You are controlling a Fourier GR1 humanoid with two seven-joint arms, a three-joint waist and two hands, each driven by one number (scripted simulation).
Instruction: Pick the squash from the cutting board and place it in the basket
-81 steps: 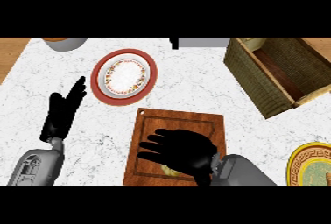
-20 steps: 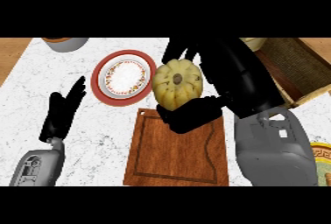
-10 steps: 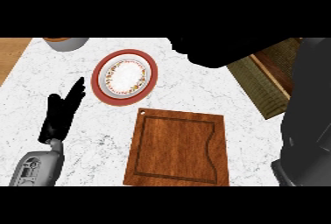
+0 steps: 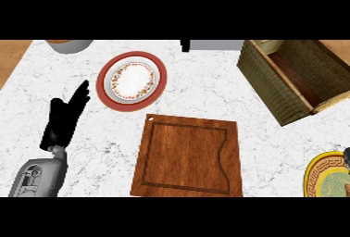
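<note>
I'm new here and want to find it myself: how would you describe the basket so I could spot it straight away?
Start at the white marble counter and look to its far right corner, beyond the wooden cutting board. The basket is a woven, olive-brown rectangular box set at an angle, open on top; unlike the flat round plates nearby, it has tall walls.

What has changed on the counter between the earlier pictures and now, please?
The right robot hand lifted the squash off the cutting board, carried it up toward the basket, and has now left the view; the squash is no longer visible. The left robot hand, the red-rimmed plate and the board stayed put.
</note>
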